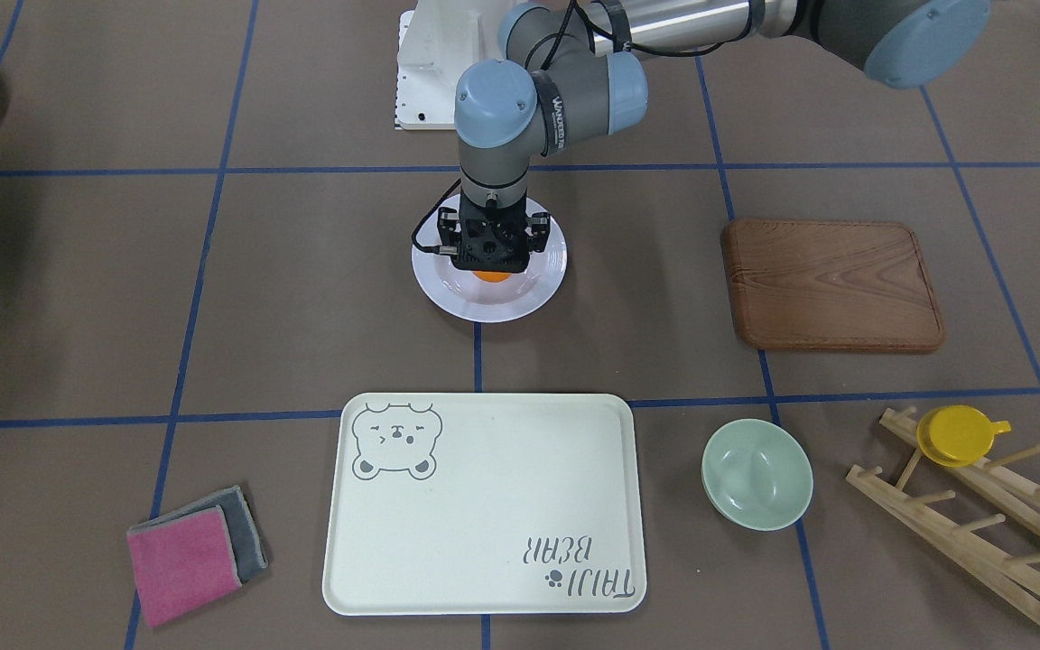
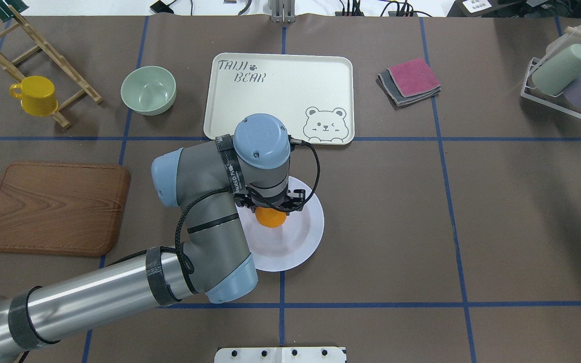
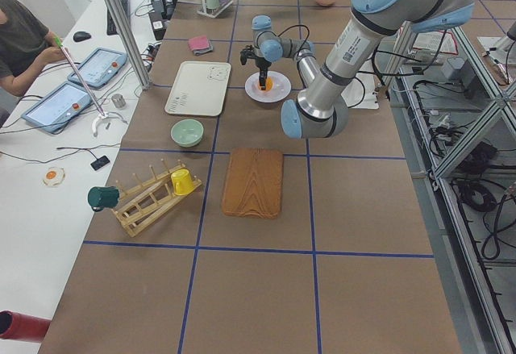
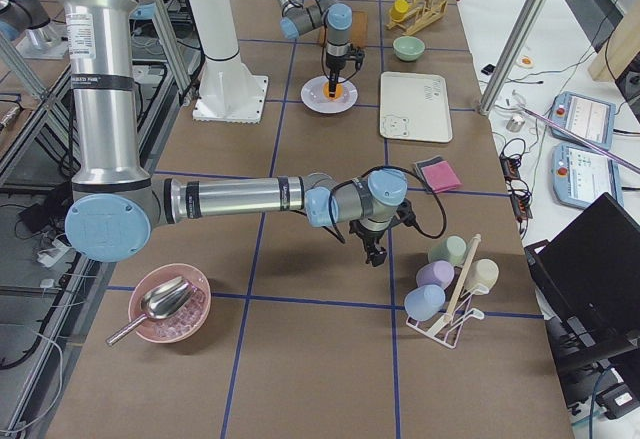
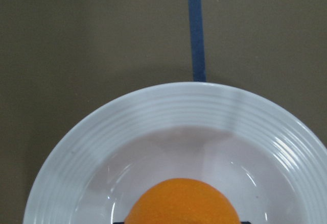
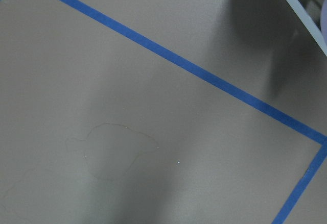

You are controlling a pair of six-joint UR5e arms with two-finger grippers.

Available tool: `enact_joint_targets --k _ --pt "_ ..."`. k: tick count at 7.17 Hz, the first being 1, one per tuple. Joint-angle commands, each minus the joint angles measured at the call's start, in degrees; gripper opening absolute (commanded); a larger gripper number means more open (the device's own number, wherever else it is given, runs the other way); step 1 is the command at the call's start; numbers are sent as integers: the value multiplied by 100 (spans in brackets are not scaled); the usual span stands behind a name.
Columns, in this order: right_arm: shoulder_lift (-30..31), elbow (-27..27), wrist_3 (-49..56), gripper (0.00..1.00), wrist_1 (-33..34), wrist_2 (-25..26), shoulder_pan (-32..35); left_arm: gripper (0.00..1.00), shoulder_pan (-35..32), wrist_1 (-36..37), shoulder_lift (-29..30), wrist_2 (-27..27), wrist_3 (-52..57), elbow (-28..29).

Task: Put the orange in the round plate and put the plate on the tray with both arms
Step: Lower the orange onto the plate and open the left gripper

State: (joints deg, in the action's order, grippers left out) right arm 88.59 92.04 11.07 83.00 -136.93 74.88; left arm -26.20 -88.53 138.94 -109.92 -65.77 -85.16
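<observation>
The orange [image 1: 490,277] [image 2: 270,218] sits low in the well of the white round plate [image 1: 452,298] [image 2: 305,237], mid-table. My left gripper [image 1: 489,269] points straight down over it, its fingers closed around the fruit. In the left wrist view the orange [image 5: 181,203] fills the bottom centre above the ridged plate rim [image 5: 153,112]. The cream tray [image 1: 484,506] [image 2: 280,91] lies bare, just beyond the plate. My right gripper [image 4: 373,256] hangs over bare table far to the right; I cannot tell whether it is open or shut.
A wooden board [image 1: 831,284], a green bowl [image 1: 756,474] and a yellow cup [image 1: 958,435] on a wooden rack lie on my left side. Folded cloths [image 1: 195,551] and a cup rack [image 2: 568,75] are on the right. A person [image 3: 24,39] sits beyond the table.
</observation>
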Motion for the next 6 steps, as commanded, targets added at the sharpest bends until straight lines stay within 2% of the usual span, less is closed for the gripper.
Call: enact_joint_targets --k 1,2,3,4,5,6 --pt "0 -2 -9 100 6 0 0 34 35 -24 -24 15 38 8" --pt "0 -2 9 100 -3 0 -9 61 44 -33 -24 23 38 25" --pt "-9 42 18 100 -12 9 -61 100 44 -33 -16 23 29 8" --pt "-9 94 0 100 -12 -26 -79 100 36 -24 -16 23 38 -105" --pt "-18 121 -17 100 -151 -340 -105 100 -51 37 -59 23 38 -463" --pt "-18 130 -418 100 -692 -473 -280 100 -244 46 -573 -29 90 -1093"
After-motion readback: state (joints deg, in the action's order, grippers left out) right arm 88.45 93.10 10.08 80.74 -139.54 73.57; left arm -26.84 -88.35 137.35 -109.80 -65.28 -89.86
